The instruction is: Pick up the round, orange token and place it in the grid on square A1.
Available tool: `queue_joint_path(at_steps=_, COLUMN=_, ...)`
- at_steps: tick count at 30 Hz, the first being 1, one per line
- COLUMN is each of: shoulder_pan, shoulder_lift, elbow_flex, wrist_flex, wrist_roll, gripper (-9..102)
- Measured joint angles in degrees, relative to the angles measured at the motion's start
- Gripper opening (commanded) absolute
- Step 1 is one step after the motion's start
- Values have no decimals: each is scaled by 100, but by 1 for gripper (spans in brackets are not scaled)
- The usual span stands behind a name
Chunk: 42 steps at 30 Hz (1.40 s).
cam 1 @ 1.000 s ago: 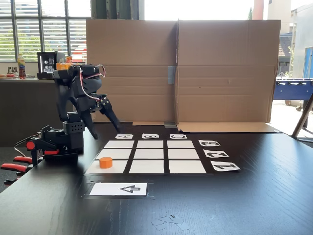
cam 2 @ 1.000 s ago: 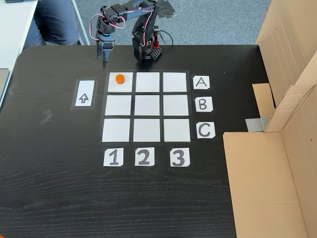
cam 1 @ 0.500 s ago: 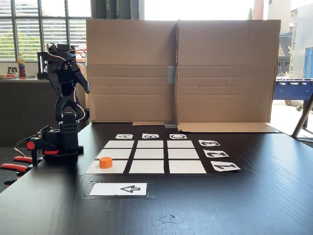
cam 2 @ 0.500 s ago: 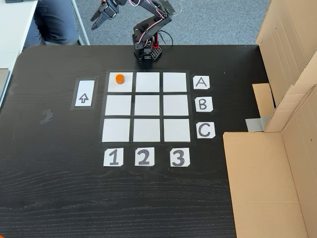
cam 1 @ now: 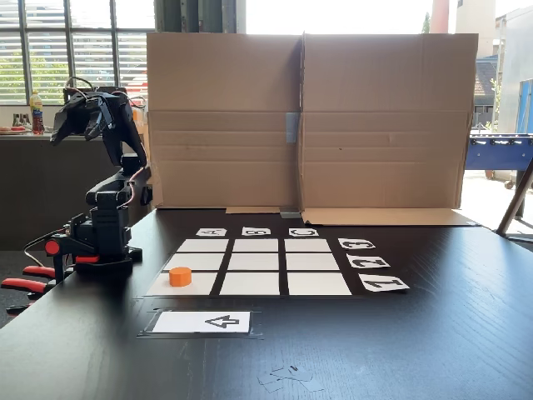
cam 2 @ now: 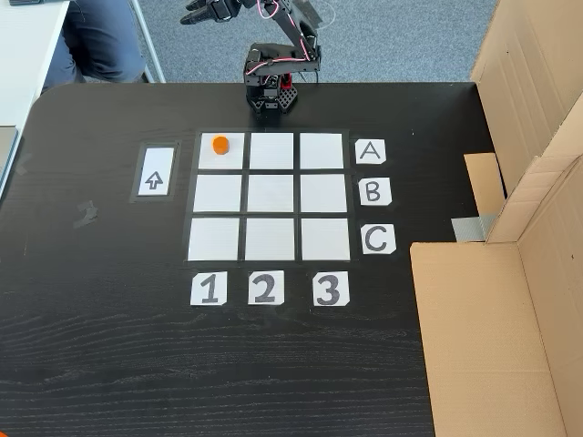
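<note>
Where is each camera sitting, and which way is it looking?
A fixed view: sits low at the table's edge, looking across the grid toward the cardboard wall; the arm stands at left, gripper raised.
Another fixed view: sits high, looking down on the grid; the arm's base is at the top, gripper beyond the table edge.
Both fixed views share the orange token on square A1.

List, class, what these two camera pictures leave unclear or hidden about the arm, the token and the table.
- Gripper: at the top edge of a fixed view, small; dark against the window in a fixed view; whether the jaws are open is unclear.
- Seated person: cut off by the top edge.
- Token: its faceted sides are too small to see.
- Red-handled tools: cut by the left edge.
</note>
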Motion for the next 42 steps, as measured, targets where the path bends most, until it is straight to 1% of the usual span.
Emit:
queue_joint_path(at_steps=7, shoulder_pan=352, shoulder_lift=923, elbow_flex=844, wrist_flex=0, wrist_roll=-79, gripper=15)
queue_joint_path(at_steps=17, shoulder_pan=369, shoulder_lift=1661, elbow_flex=2452, wrist_flex=0, wrist_roll=-264, gripper=10)
queue_joint_path(at_steps=23, shoulder_pan=369, shoulder_lift=1916, elbow_flex=3270, wrist_flex=-35, wrist_roll=-281, gripper=10)
queue_joint_path(at_steps=27, shoulder_pan=378, shoulder_lift=1969, elbow_flex=3867, wrist_flex=-299, wrist_roll=-281, gripper=9)
queue_joint_path(at_steps=33, shoulder_pan=387, shoulder_lift=1960, elbow_flex=4641, wrist_flex=-905, wrist_roll=-281, gripper=6)
queue_joint_path(at_steps=37, shoulder_pan=387, shoulder_lift=1960, elbow_flex=5106, wrist_flex=-1046, wrist_roll=-281, gripper=4)
queue_joint_path(at_steps=42, shoulder_pan=387, shoulder_lift=1960, elbow_flex=5651, wrist_flex=-1477, wrist_roll=-281, gripper=2)
